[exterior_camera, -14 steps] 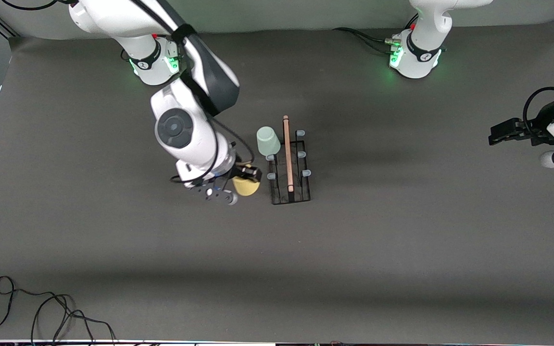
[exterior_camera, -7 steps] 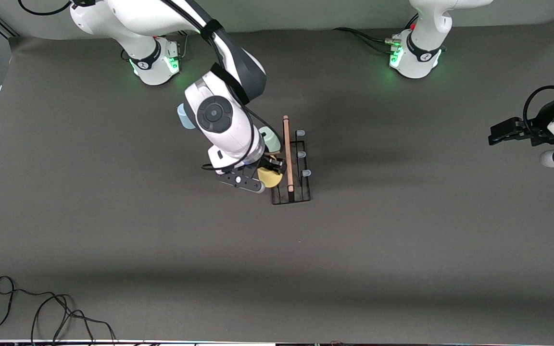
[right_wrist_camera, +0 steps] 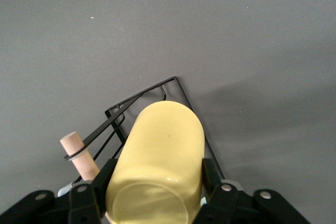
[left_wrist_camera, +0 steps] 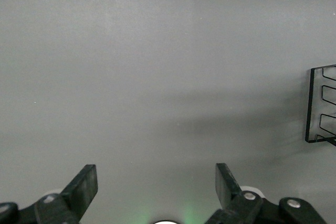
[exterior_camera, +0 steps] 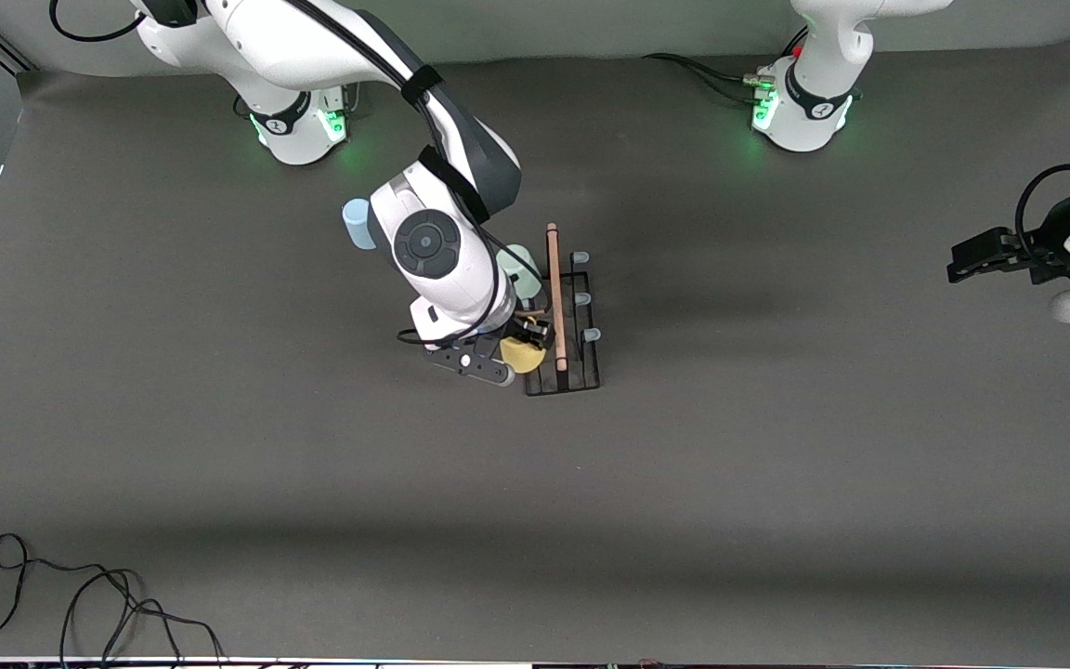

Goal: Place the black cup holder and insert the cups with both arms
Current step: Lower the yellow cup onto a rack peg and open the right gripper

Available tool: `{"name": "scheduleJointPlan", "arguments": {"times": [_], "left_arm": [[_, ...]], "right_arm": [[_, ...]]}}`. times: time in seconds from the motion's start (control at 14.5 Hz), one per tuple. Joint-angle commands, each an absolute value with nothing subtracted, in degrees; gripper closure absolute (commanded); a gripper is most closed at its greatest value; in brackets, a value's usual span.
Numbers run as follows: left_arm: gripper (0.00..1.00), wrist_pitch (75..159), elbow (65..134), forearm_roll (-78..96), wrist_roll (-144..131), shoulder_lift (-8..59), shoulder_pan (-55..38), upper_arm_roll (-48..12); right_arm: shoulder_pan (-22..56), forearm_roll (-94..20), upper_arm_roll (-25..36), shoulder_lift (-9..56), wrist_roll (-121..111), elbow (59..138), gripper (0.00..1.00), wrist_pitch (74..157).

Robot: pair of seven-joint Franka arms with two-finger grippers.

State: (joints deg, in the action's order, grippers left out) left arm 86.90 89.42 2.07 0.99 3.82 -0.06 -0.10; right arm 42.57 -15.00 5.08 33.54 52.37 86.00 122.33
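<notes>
The black cup holder [exterior_camera: 581, 372] stands mid-table with its wooden rod handle [exterior_camera: 554, 297] along the top. A mint green cup [exterior_camera: 522, 269] sits upside down on a peg, partly hidden by the right arm. My right gripper [exterior_camera: 518, 346] is shut on the yellow cup [exterior_camera: 522, 355] and holds it over the holder's pegs at the end nearer the camera; the right wrist view shows the cup [right_wrist_camera: 157, 166] between the fingers above the wire base [right_wrist_camera: 178, 93]. The light blue cup [exterior_camera: 358, 225] stands on the table, half hidden by the right arm. My left gripper [exterior_camera: 962, 260] waits open at the left arm's end.
A black cable [exterior_camera: 80, 604] lies coiled at the table's near edge toward the right arm's end. The left wrist view shows bare table and a corner of the holder's wire base [left_wrist_camera: 321, 103].
The right arm has carried the yellow cup from beside the holder to over its pegs and lowered it slightly. The left arm has barely moved.
</notes>
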Motion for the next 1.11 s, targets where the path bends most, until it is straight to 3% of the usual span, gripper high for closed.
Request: {"name": "scheduleJointPlan", "arguments": {"times": [0.0,0.07,0.21,0.69,1.04], "left_arm": [[0.0,86.75,89.47,2.46,1.76,3.16,-0.09,0.09],[0.0,86.84,89.56,2.46,1.76,3.25,-0.09,0.09],[0.0,87.1,89.39,2.02,1.76,3.08,-0.35,-0.09],[0.0,88.67,89.12,-0.09,1.67,1.85,-0.7,-0.18],[0.0,90.7,90.35,-0.18,3.41,1.58,-0.27,-0.18]], "right_arm": [[43.24,-14.94,5.71,35.07,53.88,84.46,0.5,122.96],[43.24,-14.94,5.71,35.07,53.88,84.46,0.33,122.96],[43.15,-14.94,5.71,34.81,53.7,84.29,0.18,122.87],[41.93,-13.64,6.33,31.21,52.74,83.76,0.04,117.87],[35.62,-9.05,6.94,26.73,41.69,76.13,0.0,99.18]]}}
